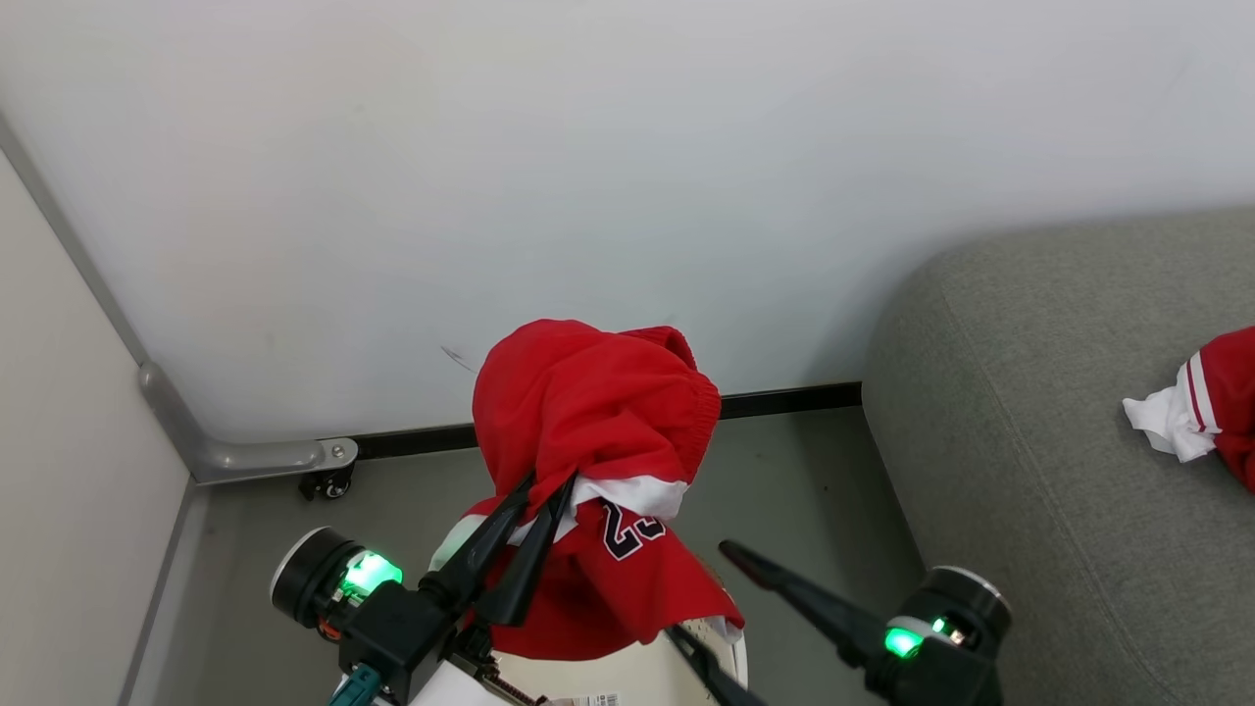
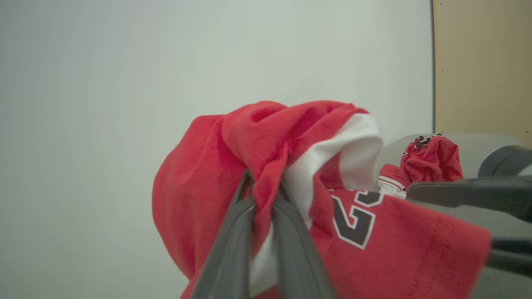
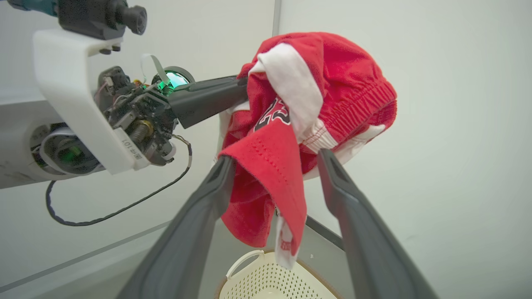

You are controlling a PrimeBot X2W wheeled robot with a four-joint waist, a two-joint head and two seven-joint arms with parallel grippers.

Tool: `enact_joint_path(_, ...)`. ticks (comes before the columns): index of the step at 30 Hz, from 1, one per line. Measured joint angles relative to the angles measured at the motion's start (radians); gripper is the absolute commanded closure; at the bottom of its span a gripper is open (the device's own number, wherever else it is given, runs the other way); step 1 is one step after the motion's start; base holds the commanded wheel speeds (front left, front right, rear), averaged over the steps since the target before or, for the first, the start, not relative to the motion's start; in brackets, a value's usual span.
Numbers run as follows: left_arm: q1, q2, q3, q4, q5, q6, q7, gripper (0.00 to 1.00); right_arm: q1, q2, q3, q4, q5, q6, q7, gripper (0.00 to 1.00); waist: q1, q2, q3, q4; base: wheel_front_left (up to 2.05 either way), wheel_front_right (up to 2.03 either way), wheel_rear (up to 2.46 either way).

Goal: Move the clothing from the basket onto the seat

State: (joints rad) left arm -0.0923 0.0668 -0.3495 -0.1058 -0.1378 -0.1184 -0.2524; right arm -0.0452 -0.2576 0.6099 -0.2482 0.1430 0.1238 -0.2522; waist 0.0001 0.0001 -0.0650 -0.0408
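Red clothing (image 1: 588, 412) fast in the left claw (image 1: 551, 482), wide right claw (image 3: 275, 157) near.

The tips of my left pincer (image 1: 551, 482) are buried in a fold of the clothing (image 1: 588, 412), so where they meet is hidden. In the head view that bunched red fabric covers most of the basket (image 1: 620, 677). The bottom edge cuts off the rest, and the paper label (image 1: 588, 700) there is too small to read. The second digit of the number (image 1: 627, 529) is only partly folded under the white trim (image 1: 637, 495). On the seat (image 1: 1029, 490), a second red garment (image 1: 1230, 412) is cut by the right edge.
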Motion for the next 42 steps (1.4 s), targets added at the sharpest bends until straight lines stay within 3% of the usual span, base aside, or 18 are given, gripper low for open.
enact_joint_path(8,0.0,0.0,0.0,0.002,0.001,0.0,0.0,1.0,-0.004,-0.028,0.105,-0.015,0.007,0.0,0.0,0.0,0.0,0.0,-0.002,-0.003,0.0,0.0,0.0)
enact_joint_path(23,0.0,-0.001,-0.025,-0.002,0.001,-0.005,0.0,1.0,-0.026,0.004,-0.037,0.004,-0.034,0.0,0.0,0.0,0.0,0.0,0.005,-0.002,0.0,0.0,0.0)
enact_joint_path(42,-0.001,0.0,-0.141,0.009,0.001,-0.009,0.0,1.0,-0.092,-0.011,0.013,0.162,-0.176,0.0,0.0,0.0,0.0,0.0,0.011,0.017,0.0,0.0,0.0)
